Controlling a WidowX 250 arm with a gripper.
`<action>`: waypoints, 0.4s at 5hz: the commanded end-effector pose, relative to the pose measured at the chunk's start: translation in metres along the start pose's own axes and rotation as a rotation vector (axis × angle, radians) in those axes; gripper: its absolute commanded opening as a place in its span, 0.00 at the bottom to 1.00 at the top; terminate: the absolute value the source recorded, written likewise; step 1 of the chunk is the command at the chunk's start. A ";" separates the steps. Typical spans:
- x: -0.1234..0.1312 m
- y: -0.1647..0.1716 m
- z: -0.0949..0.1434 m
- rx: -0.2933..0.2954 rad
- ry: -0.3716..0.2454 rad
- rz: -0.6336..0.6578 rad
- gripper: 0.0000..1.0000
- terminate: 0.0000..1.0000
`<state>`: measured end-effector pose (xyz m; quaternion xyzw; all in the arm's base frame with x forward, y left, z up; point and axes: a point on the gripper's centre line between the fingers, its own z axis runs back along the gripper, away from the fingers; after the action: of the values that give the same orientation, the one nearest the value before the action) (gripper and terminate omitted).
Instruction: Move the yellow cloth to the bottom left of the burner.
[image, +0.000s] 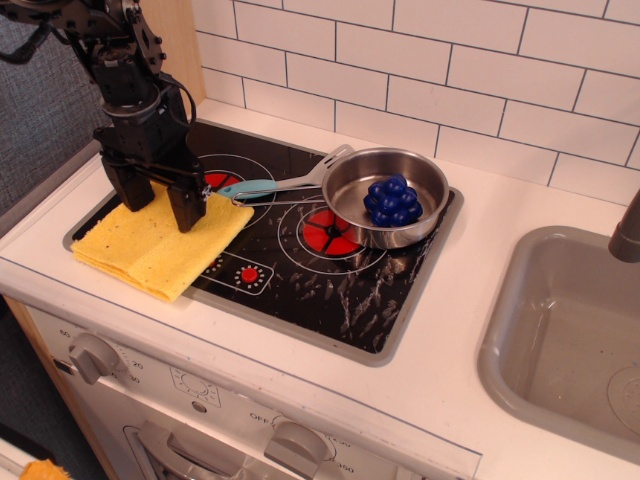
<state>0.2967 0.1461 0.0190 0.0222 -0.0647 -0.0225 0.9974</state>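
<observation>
The yellow cloth (150, 248) lies folded on the front left corner of the burner (330, 290), overlapping its grey rim and the white counter. My gripper (158, 203) stands upright on the cloth's far edge. Its two black fingers (187, 210) are set apart with a ridge of yellow cloth between them, and the cloth has travelled with them. The left red burner ring is mostly hidden behind the gripper and cloth.
A steel pan (400, 237) holding a blue berry cluster (392, 200) sits on the right burner ring. A spatula with a turquoise handle (250, 188) lies left of the pan. The grey sink (560, 330) is at right. Stove knobs (90, 355) line the front panel.
</observation>
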 end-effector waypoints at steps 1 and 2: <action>0.008 0.011 0.021 0.041 -0.039 -0.019 1.00 0.00; 0.003 -0.001 0.047 0.059 -0.058 -0.021 1.00 0.00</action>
<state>0.2878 0.1403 0.0530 0.0386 -0.0714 -0.0292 0.9963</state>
